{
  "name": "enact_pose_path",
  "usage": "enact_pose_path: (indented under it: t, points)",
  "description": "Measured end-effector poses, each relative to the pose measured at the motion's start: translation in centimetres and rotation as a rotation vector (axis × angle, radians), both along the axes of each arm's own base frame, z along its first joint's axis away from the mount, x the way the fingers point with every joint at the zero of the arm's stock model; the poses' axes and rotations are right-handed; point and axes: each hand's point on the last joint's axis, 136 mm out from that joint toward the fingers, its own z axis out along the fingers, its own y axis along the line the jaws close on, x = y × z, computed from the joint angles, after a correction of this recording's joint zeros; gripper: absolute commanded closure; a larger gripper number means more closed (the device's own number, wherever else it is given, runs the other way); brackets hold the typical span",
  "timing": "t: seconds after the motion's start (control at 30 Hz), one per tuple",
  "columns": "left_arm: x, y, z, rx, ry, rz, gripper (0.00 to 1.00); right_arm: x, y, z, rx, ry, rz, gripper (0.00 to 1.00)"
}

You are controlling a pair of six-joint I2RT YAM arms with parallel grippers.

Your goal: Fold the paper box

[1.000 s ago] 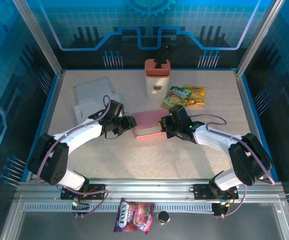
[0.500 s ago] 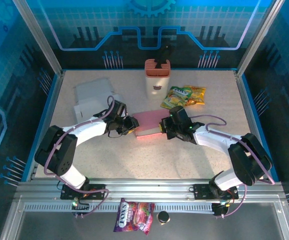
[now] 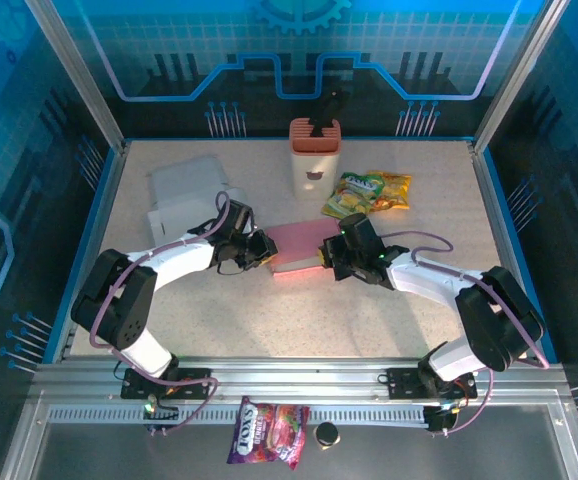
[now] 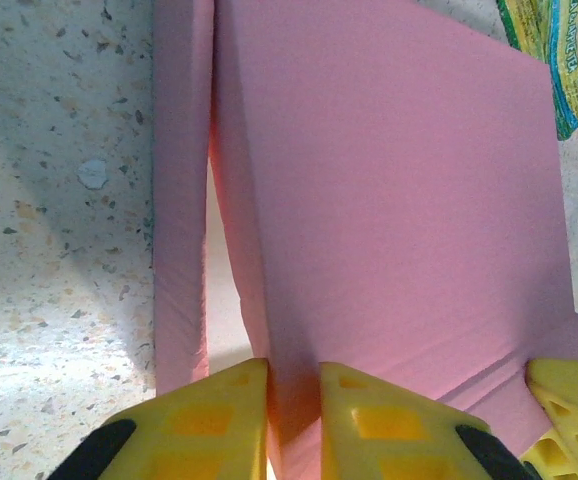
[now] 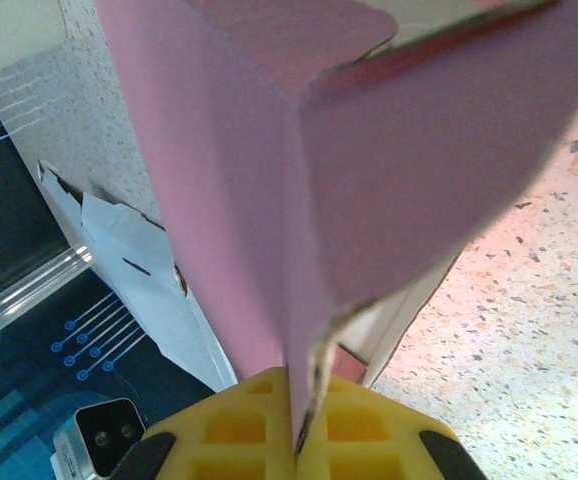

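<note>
One pink paper box (image 3: 291, 247), half-flattened

Crops the pink paper box (image 4: 389, 200) at top and bottom in the left wrist view, the green snack bag (image 4: 559, 60) at the right edge. Blurs the box's flap (image 5: 419, 150) in the right wrist view; hides part of the white flattened cardboard (image 5: 134, 260) behind it.

The top external camera is looking down from above and behind the arm bases, taking in the whole speckled beige bench (image 3: 269, 320). The left wrist camera is sitting very near the flat pink paper box (image 4: 389, 200), facing along its top past its own yellow jaws. The right wrist camera is hugging a pink flap edge-on, facing leftward across the bench. All three are sharing the box and bench.
</note>
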Motion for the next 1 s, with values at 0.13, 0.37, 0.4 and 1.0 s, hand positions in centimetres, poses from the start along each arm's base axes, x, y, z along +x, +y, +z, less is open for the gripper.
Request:
enact_pose_path:
  t: [0.13, 0.37, 0.4, 1.0]
  points:
    - [-0.7, 0.3, -0.8, 0.03, 0.03, -0.021, 0.74, -0.5, -0.1, -0.5, -0.006, 0.009, 0.016, 1.0]
    - [-1.4, 0.8, -1.9, 0.076, 0.068, -0.047, 0.74, -1.3, -0.3, -1.5, -0.022, 0.026, 0.048, 0.92]
    - [-1.5, 0.8, -2.0, 0.079, 0.067, -0.053, 0.74, -1.4, -0.2, -1.5, -0.022, 0.028, 0.05, 0.87]
    - [-1.5, 1.4, -2.7, 0.135, 0.081, -0.07, 0.73, 3.6, -10.2, 7.4, -0.448, -0.271, 0.417, 0.54]
